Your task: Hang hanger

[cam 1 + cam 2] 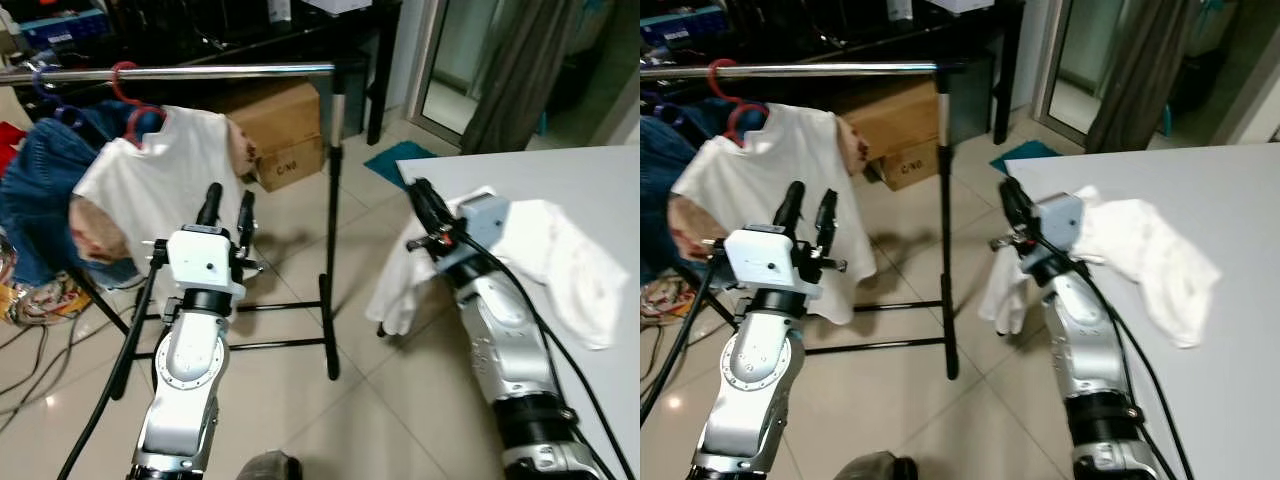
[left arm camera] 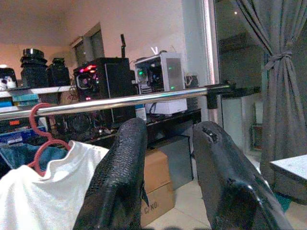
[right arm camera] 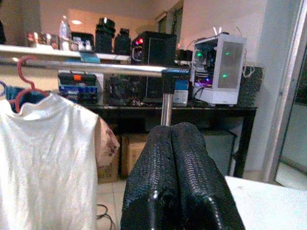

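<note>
- The left gripper (image 1: 227, 208) sits left of centre in the left eye view, its two black fingers (image 2: 117, 177) spread apart with nothing between them, pointing up toward the rail.
- The right gripper (image 1: 424, 202) is right of centre, its fingers (image 3: 177, 177) pressed flat together and empty, hovering above the edge of the white cloth (image 1: 560, 250) that lies on the table (image 1: 600, 180) and droops over its near corner.
- The red hanger (image 1: 135, 105) is in the upper left, hooked over the metal rail (image 1: 200, 71) and carrying a white T-shirt (image 1: 160, 185); beside it at the far left hangs a blue denim garment (image 1: 35, 190).
- Judging by this, the hanger is already on the rail, so the left gripper's released fingers fit a let-go rather than a reach.
- The rack's dark upright (image 1: 333, 220) stands between the two arms, with a cardboard box (image 1: 285, 135) behind it on the tiled floor (image 1: 380, 400).
</note>
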Robot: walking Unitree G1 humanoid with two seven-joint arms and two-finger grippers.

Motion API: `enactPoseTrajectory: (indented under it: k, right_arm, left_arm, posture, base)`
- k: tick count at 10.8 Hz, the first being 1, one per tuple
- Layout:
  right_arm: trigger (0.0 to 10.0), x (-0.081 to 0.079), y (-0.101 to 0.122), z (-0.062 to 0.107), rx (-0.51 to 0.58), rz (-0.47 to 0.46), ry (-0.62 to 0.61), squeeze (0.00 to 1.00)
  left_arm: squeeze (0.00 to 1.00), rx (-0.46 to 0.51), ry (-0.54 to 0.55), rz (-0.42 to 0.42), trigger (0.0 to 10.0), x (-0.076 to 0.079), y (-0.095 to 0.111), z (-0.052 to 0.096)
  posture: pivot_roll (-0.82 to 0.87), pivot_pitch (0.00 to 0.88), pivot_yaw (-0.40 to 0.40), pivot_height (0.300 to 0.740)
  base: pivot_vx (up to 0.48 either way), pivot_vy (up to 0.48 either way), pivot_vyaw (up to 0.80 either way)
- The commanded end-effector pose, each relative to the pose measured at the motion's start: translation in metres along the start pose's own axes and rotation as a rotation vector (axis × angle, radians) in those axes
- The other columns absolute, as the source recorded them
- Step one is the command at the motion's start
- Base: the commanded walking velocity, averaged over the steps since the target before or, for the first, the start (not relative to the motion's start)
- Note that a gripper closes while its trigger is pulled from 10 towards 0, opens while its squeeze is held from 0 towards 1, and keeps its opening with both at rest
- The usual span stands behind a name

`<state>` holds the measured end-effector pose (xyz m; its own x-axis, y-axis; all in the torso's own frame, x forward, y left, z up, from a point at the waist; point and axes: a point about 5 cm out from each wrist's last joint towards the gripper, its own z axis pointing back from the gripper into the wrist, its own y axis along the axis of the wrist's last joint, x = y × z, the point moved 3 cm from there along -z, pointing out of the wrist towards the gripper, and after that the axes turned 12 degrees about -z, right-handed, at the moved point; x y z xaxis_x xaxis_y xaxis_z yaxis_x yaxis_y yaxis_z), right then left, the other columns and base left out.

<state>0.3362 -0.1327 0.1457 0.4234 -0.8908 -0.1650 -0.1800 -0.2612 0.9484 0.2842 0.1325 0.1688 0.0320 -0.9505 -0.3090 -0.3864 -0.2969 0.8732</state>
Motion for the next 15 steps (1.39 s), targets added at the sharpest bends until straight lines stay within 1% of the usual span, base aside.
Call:
enactPoseTrajectory:
  k: [1,8,12,14,15]
  right_arm:
    - [10.0,-0.0068,0.0023,-0.0037,0.011,-0.011,0.016,0.00]
    - [10.0,-0.0054,0.0042,-0.0064,0.010,-0.013,0.011,0.00]
    - [10.0,-0.0069,-0.0021,-0.0050,-0.008,-0.019,0.012,0.00]
    - [10.0,-0.0062,-0.0040,-0.0045,-0.016,-0.022,0.009,0.00]
    - [10.0,-0.0060,-0.0046,-0.0043,-0.018,-0.023,0.008,0.00]
  left_arm:
    - [0.00,-0.020,0.002,-0.006,10.0,-0.0040,-0.0039,0.0004]
    - [0.00,-0.023,-0.016,-0.001,10.0,-0.0002,-0.0044,-0.0014]
    - [0.00,-0.028,-0.019,-0.006,10.0,0.0000,-0.0060,-0.0008]
    - [0.00,-0.029,-0.019,-0.007,10.0,0.0002,-0.0063,-0.0011]
    - [0.00,-0.030,-0.019,-0.009,10.0,0.0001,-0.0065,-0.0010]
  posture:
    - [-0.03,0.000,0.044,0.740]
    - [-0.03,0.000,0.042,0.740]
    - [-0.03,0.000,0.044,0.740]
    - [-0.03,0.000,0.045,0.740]
    - [-0.03,0.000,0.045,0.740]
  base:
    - [0.000,0.480,0.00]
    - [0.000,0.480,0.00]
    - [0.000,0.480,0.00]
    - [0.000,0.377,0.00]
    - [0.000,0.000,0.00]
